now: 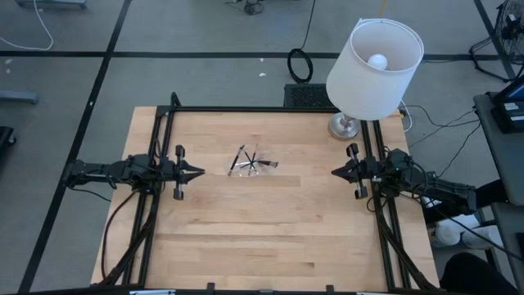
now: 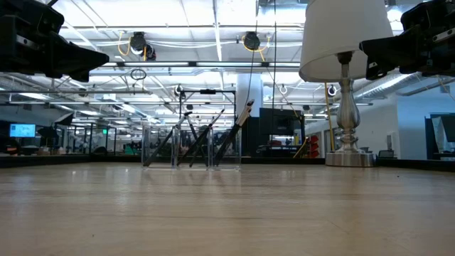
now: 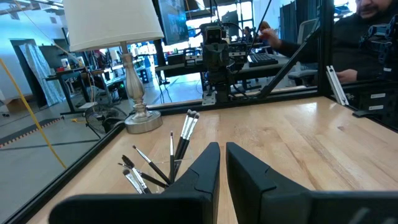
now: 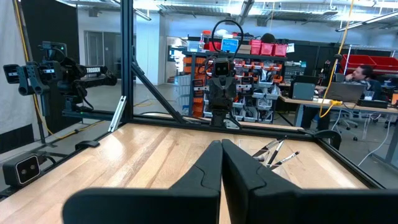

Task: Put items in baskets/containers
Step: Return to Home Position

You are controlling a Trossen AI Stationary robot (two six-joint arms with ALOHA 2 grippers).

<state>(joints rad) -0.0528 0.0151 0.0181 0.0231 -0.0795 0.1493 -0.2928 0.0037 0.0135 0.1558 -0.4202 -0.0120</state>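
Several thin dark brushes [image 1: 248, 161] with lighter tips stand leaning and fanned out inside a clear, nearly invisible container [image 2: 153, 148] at the table's middle, toward the far side. The brushes [image 2: 202, 139] cross each other in the low view. My left gripper [image 1: 199, 173] hovers shut to their left, well apart, pointing at them. The left wrist view has the brushes [image 3: 163, 160] just past the shut gripper [image 3: 222, 163]. My right gripper [image 1: 336, 172] hovers shut to their right, also apart. The right wrist view shows the brushes [image 4: 277, 150] beyond the shut gripper [image 4: 222, 154].
A lamp with a white shade [image 1: 375, 69] and a metal base [image 1: 345, 126] stands at the far right corner, close behind my right arm. A black frame [image 1: 246, 109] borders the table. People sit at desks in the room beyond [image 4: 360, 74]. Bare wood lies toward the near edge [image 1: 262, 238].
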